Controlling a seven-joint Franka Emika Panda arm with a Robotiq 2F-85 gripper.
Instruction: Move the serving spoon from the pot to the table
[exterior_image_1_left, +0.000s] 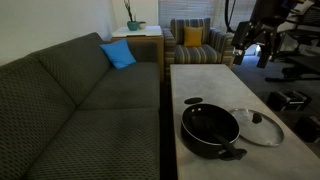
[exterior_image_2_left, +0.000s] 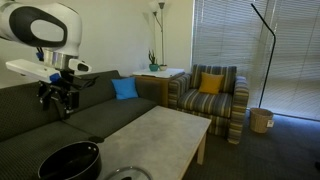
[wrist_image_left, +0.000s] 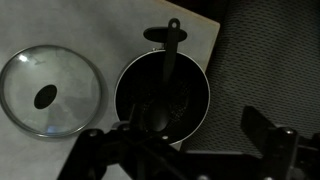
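The black pot (exterior_image_1_left: 210, 129) stands on the near end of the light grey table (exterior_image_1_left: 205, 80), and it also shows in an exterior view (exterior_image_2_left: 70, 162). In the wrist view the pot (wrist_image_left: 130, 85) lies below me. The slim black serving spoon (wrist_image_left: 166, 72) lies inside it, handle toward the pot's side handle, bowl dark and hard to make out. My gripper (wrist_image_left: 180, 150) is open and empty, high above the pot. It shows in both exterior views (exterior_image_1_left: 248, 45) (exterior_image_2_left: 58, 100).
A round glass lid (wrist_image_left: 50, 92) with a knob lies on the table beside the pot (exterior_image_1_left: 258, 127). A dark grey sofa (exterior_image_1_left: 80, 100) runs along one long side of the table. A striped armchair (exterior_image_2_left: 208, 95) stands past the far end.
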